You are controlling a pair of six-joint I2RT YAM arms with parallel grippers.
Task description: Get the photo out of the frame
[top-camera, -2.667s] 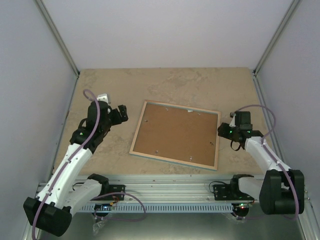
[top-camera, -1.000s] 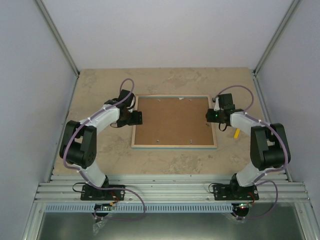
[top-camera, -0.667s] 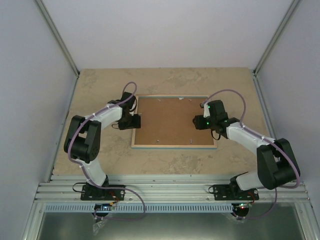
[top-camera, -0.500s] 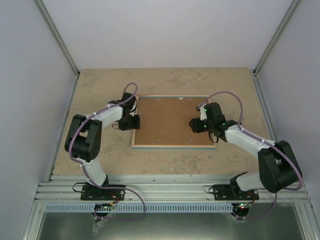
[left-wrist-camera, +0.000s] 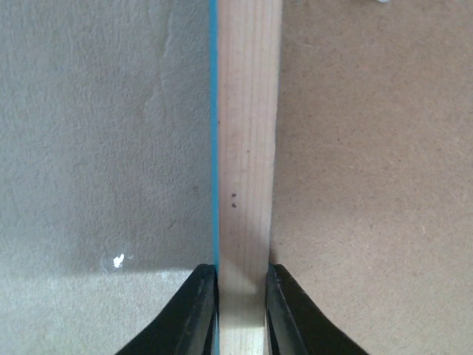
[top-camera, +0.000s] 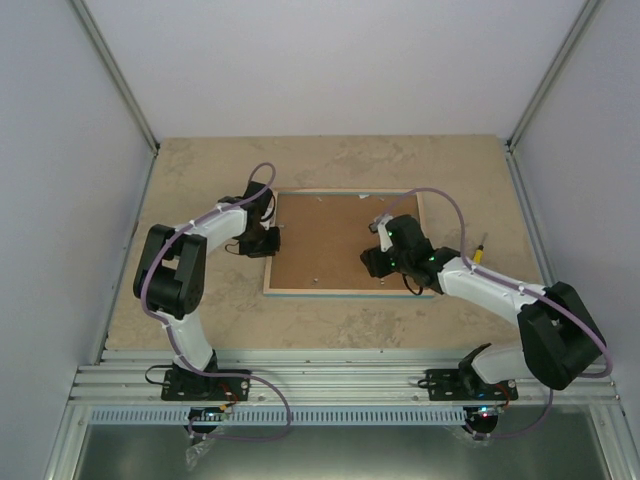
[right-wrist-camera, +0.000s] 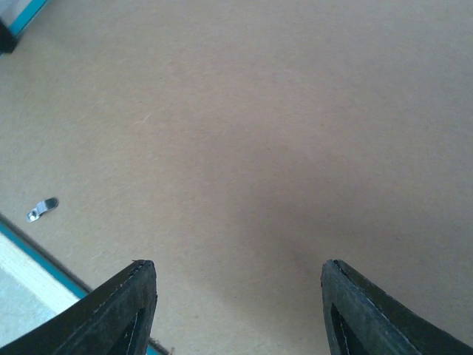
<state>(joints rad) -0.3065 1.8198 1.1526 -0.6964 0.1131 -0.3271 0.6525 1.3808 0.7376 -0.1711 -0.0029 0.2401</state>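
The frame [top-camera: 330, 235] lies face down in the middle of the table, brown fibreboard back up, with a light wood rim and a thin turquoise edge. The photo is hidden under that back. My left gripper [top-camera: 271, 241] sits at the frame's left side. In the left wrist view my left gripper [left-wrist-camera: 242, 272] is shut on the wood rim [left-wrist-camera: 247, 148], one jaw on each side of it. My right gripper [top-camera: 371, 263] hovers over the right half of the back. In the right wrist view my right gripper [right-wrist-camera: 236, 265] is open, with only bare fibreboard [right-wrist-camera: 259, 133] between its fingers.
A small metal retaining clip [right-wrist-camera: 42, 210] sits on the back near the turquoise edge [right-wrist-camera: 37, 255]. A small yellow object [top-camera: 479, 251] lies on the table right of the frame. Grey walls enclose the beige tabletop [top-camera: 200, 310] on three sides.
My left gripper has shut on the frame's left rim. My right arm has moved left from the frame's right edge to over the back, its jaws a little wider.
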